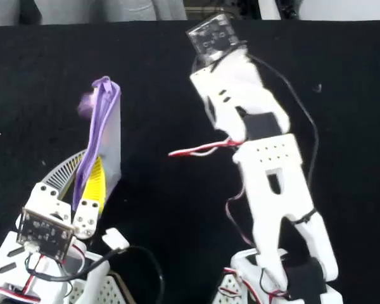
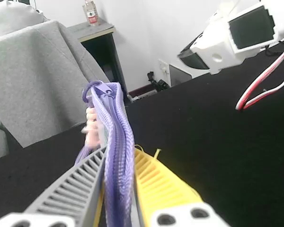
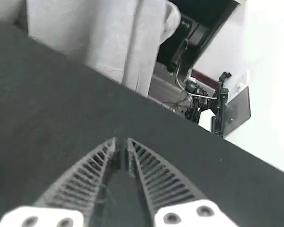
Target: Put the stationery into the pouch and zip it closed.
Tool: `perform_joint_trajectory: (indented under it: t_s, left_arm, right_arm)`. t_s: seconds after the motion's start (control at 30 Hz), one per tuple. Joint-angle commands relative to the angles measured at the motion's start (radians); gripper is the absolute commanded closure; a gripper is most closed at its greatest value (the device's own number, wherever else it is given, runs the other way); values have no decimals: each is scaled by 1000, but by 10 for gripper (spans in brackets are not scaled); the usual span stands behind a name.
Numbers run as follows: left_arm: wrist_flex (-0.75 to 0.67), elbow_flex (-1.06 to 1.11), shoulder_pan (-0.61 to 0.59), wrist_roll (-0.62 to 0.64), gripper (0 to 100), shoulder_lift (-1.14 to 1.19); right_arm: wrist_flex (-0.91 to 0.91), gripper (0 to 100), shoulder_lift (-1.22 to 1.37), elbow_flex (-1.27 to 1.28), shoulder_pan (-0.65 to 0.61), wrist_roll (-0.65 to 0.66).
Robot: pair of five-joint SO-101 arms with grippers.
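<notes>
Currently the left fingers (image 2: 71,189) pinch one purple pouch (image 2: 114,124); the right fingers (image 3: 85,176) are clenched empty.

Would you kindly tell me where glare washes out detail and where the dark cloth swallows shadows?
High view: the right arm's white shell glares, the black cloth shows no shadows. Left wrist view: bright wall, the pouch in the left claw evenly lit. Right wrist view: the far wall blows out; the right claw sits dim against the cloth.
</notes>
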Motion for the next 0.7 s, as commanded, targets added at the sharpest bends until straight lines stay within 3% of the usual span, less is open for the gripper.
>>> perform_joint_trajectory:
  t_s: [0.0,0.2,0.37,0.5,0.57,0.67]
  left_arm:
    - [0,-68,12,-5,973,-3]
    - [-11,-33,12,-2,973,-2]
    - [-103,59,12,9,973,5]
    - [-75,-16,18,241,973,8]
    - [-61,-61,77,353,973,25]
    - [-69,-88,183,405,973,97]
  right_arm:
    - [-21,987,-1,-56,20,5]
    - [61,983,-62,-81,-18,3]
    - [130,983,-170,-87,-35,3]
    - [150,983,-222,-85,-35,3]
    - [150,983,-222,-84,-34,3]
    - [150,983,-208,-84,-34,3]
